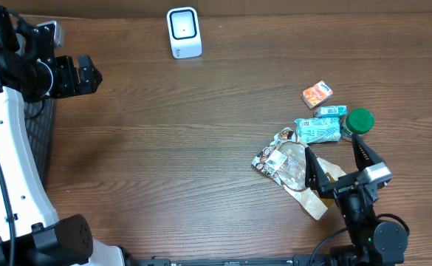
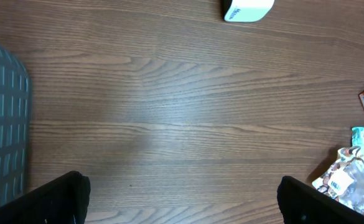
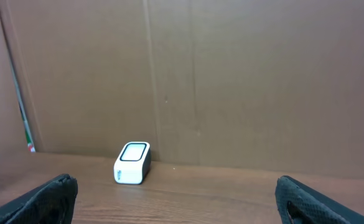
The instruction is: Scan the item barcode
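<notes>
Left gripper [image 1: 91,74] and right gripper [image 1: 335,154] are hanging released; the wood table [image 1: 201,133] is stretching ahead of both jaws toward the scanner [image 1: 184,32].

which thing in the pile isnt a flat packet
The green round container at the pile's right edge: its circular top sets it apart from the orange pack, teal pack and clear snack bag, which lie flat.

**A dark brown wood-grain table [image 1: 201,148] before a plain brown cardboard wall [image 3: 231,81]**

The table's grain runs left to right under soft, even light. The wall rises behind its far edge, creased vertically. A grey grid-patterned basket [image 2: 1,124] sits at the table's left side.
</notes>
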